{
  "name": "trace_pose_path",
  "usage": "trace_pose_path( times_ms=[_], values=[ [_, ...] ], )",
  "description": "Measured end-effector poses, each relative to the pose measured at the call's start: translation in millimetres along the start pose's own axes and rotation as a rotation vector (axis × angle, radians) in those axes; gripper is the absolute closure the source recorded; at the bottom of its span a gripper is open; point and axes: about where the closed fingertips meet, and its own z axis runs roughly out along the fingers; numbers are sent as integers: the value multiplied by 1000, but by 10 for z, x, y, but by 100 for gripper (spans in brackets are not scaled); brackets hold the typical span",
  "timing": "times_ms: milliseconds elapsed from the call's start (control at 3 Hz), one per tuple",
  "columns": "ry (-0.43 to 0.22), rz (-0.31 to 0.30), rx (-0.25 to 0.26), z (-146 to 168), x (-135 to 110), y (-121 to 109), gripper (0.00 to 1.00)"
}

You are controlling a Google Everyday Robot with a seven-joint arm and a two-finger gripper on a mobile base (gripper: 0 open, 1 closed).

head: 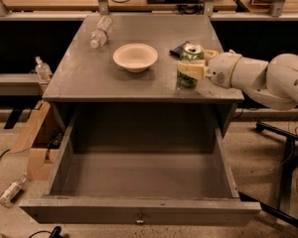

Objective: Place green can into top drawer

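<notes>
The green can [188, 79] stands upright on the grey cabinet top [89, 73], near its right front edge. My gripper [192, 62] reaches in from the right and is closing, with one pale finger [191, 70] across the can's front and the other behind it. The can rests on the top. The top drawer [89, 209] is pulled fully out below, its inside bare, with a small round knob [139, 217] on its front panel.
A cream bowl [135, 57] sits mid-top, left of the can. A clear plastic bottle [100, 31] lies at the back left. A dark flat object [179, 48] lies behind the can. Cardboard boxes [32, 143] and a bottle [11, 191] are on the floor at left, chair legs [283, 133] at right.
</notes>
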Motion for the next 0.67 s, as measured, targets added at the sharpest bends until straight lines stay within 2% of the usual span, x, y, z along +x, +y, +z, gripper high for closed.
trace_pose_path(
  times_ms=[333,667],
  values=[
    [-1,-1,-4,17,-10,17,96],
    [-21,-49,-79,-29,-321,329,100]
  ],
)
